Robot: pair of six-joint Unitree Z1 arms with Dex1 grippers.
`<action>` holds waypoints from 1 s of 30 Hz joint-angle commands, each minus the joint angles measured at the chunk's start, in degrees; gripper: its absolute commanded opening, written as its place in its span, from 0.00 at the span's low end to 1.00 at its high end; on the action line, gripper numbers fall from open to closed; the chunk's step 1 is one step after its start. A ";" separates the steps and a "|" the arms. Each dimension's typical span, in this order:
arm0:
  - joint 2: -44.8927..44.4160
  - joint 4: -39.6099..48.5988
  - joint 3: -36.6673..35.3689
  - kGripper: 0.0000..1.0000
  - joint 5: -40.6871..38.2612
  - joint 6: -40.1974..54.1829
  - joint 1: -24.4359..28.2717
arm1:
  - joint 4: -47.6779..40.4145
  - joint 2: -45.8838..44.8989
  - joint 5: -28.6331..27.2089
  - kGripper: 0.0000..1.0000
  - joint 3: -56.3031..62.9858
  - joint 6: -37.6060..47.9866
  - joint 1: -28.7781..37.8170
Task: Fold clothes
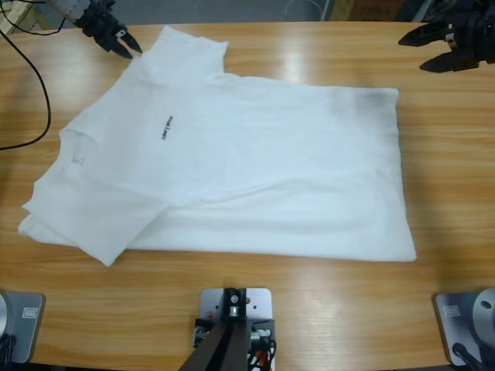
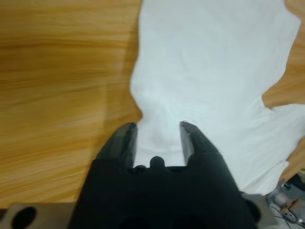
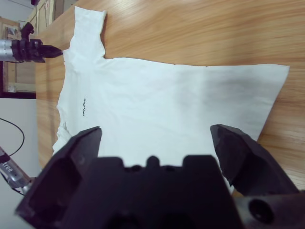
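The clothes are one white T-shirt spread flat on the wooden table, neck to the left and hem to the right. A small black print marks its chest. The lower sleeve lies folded over the body. My left gripper is at the edge of the upper sleeve. In the left wrist view its jaws stand a little apart, open, with the shirt's sleeve cloth between them. My right gripper hovers wide open past the hem's far corner, and its wrist view looks across the shirt.
A black cable curves over the table's left end. Bare wood runs along the front edge and to the right of the hem. The left gripper shows small in the right wrist view.
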 commanded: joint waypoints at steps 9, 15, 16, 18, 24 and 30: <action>-15.36 -33.87 39.80 0.68 -3.38 -1.35 2.68 | -0.59 1.43 0.71 0.93 0.95 0.19 -0.57; -19.51 -40.97 50.29 0.68 -4.89 -0.68 3.77 | -0.59 2.38 0.98 0.93 0.84 0.19 -0.57; -19.44 -41.49 50.45 0.68 -5.37 -0.98 3.77 | -0.59 2.20 0.98 0.93 0.84 0.21 -0.57; -19.09 -43.89 50.99 0.67 -6.81 -2.60 3.45 | -0.52 1.66 0.98 0.93 1.00 0.24 -0.57; -16.79 -47.19 50.49 0.67 -11.43 -6.09 3.01 | -0.50 1.24 0.98 0.93 1.32 0.26 -0.57; -15.72 -47.19 50.87 0.67 -10.80 -11.21 3.24 | -0.41 0.94 0.98 0.93 1.44 0.28 -0.57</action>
